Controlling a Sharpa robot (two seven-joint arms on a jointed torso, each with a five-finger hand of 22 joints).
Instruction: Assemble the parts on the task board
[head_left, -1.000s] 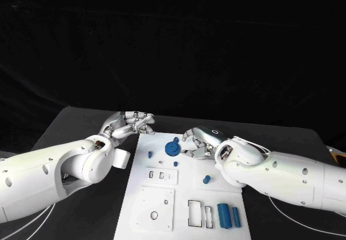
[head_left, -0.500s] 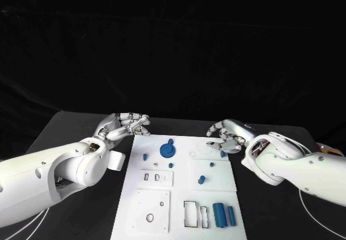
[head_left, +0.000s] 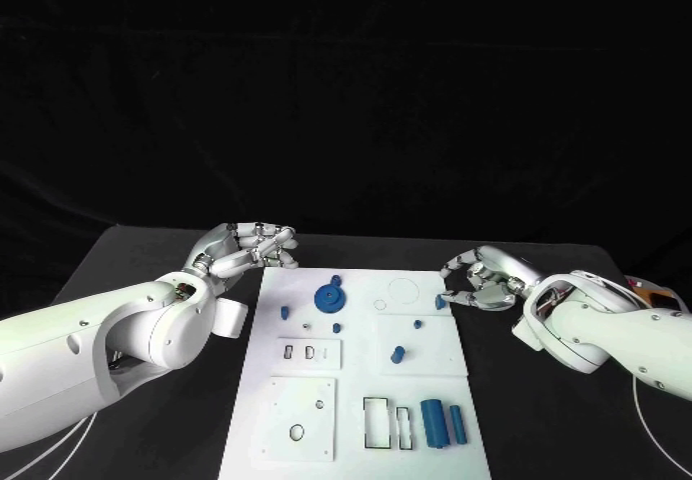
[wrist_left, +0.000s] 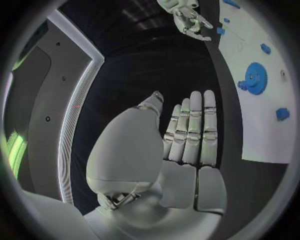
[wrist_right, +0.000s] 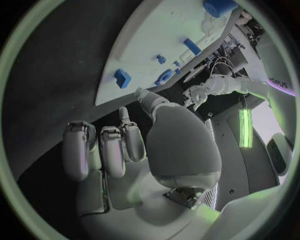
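Left hand (head_left: 248, 248) empty beside task board (head_left: 361, 400), fingers straight and close; right hand (head_left: 483, 280) off board edge, fingers curled, holding nothing

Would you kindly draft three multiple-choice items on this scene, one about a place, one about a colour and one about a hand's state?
1. Where does the blue gear lie?
A. on the far part of the task board, toward the left hand's side
B. on the black table beside the board
C. in the right hand

2. What colour are the two cylinders at the board's near edge?
A. red
B. blue
C. yellow

3. What does the left hand hold?
A. the gear
B. a cylinder
C. nothing

Key: 1 A, the head view shows the gear on the white plate's far part; 2 B, both stand out blue against the plate; 3 C, the left wrist view shows bare straight fingers and an empty palm.
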